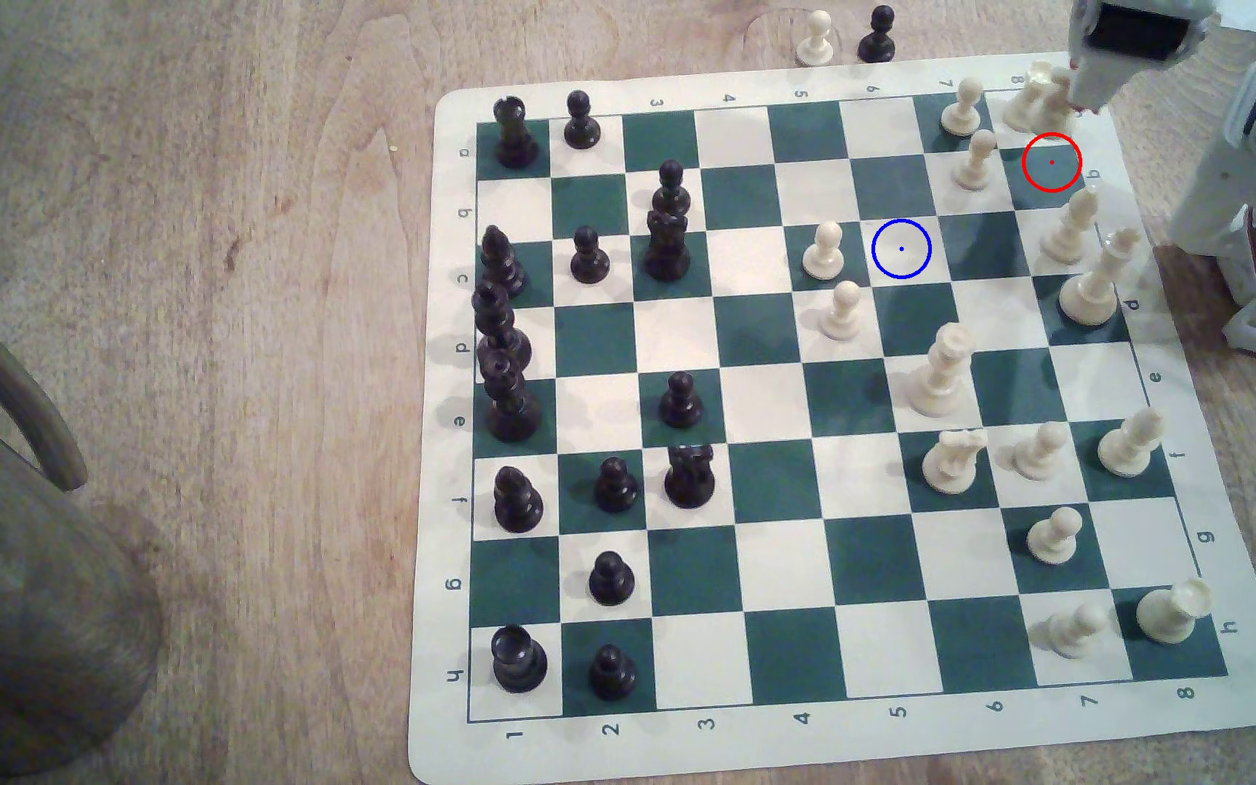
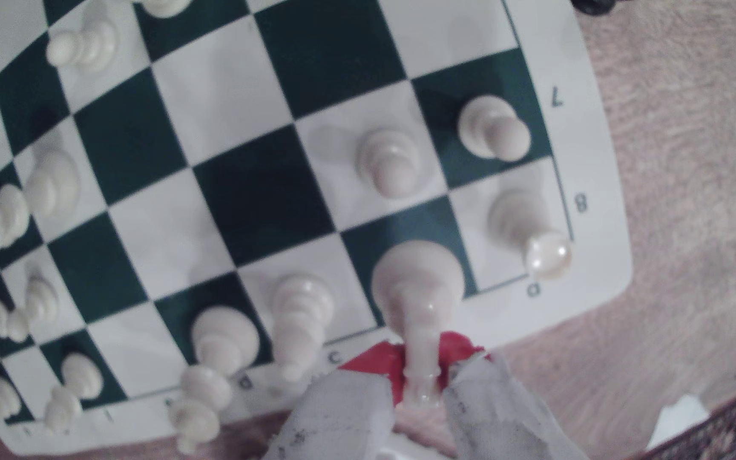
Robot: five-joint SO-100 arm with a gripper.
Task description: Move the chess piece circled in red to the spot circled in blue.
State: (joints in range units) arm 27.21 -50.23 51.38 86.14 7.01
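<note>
Gripper (image 2: 419,389) fingers pinch a cream knight (image 2: 417,283), lifted above its dark square; the blue-ringed spot (image 1: 901,249) lies toward eight o'clock in the exterior view.

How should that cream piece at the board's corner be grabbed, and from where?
By its slim upper part, from straight above. The chess piece is upright, wide at the base and narrow higher up, and a cream pawn sits close beside it, so a sideways reach might knock that. The end effector is shut on that narrow part.
</note>
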